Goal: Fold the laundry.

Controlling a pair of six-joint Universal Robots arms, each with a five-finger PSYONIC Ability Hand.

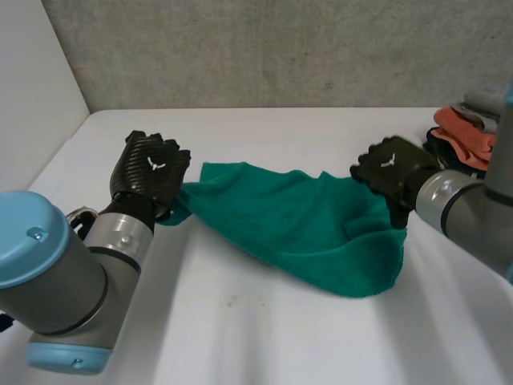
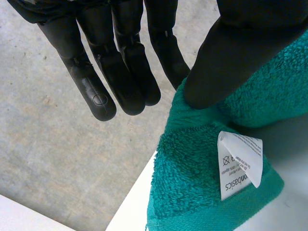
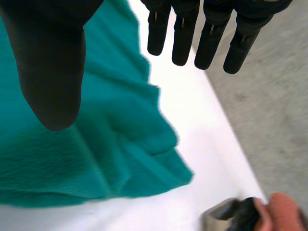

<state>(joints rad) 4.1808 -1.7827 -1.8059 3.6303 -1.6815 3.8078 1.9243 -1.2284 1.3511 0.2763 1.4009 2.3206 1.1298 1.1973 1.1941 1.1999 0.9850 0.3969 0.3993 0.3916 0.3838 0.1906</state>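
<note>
A teal towel [image 1: 296, 224] lies spread and rumpled across the middle of the white table [image 1: 264, 337]. My left hand [image 1: 148, 168] holds the towel's left corner lifted off the table. In the left wrist view its thumb [image 2: 226, 53] pinches the towel [image 2: 192, 183] against the nearest finger, just above a white care label [image 2: 238, 166]. My right hand [image 1: 393, 172] hovers over the towel's right end. In the right wrist view its fingers [image 3: 211, 33] are straight and apart from the thumb, with the towel [image 3: 72, 154] lying loose below.
A pile of other laundry sits at the table's far right, with an orange piece [image 1: 465, 132] and a grey one [image 1: 485, 100]; the orange piece [image 3: 284, 211] lies past my right hand. A grey wall runs behind the table.
</note>
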